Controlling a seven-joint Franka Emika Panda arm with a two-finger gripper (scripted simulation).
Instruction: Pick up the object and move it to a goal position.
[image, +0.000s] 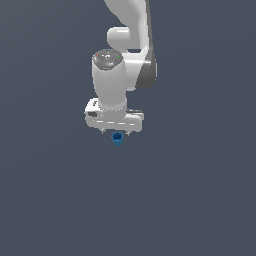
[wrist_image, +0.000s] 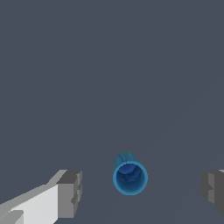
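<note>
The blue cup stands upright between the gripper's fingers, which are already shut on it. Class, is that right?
Not quite. The blue cup does stand upright between the fingers, but the gripper is open, with gaps on both sides, as the wrist view shows.

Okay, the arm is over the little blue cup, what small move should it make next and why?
Probably close the gripper on the blue cup. The wrist view shows the cup between the two open fingers, with a gap on each side, so nothing holds it yet.

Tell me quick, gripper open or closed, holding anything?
Gripper: open, holding nothing; the blue cup sits upright between the fingers, with clear gaps on both sides.
</note>
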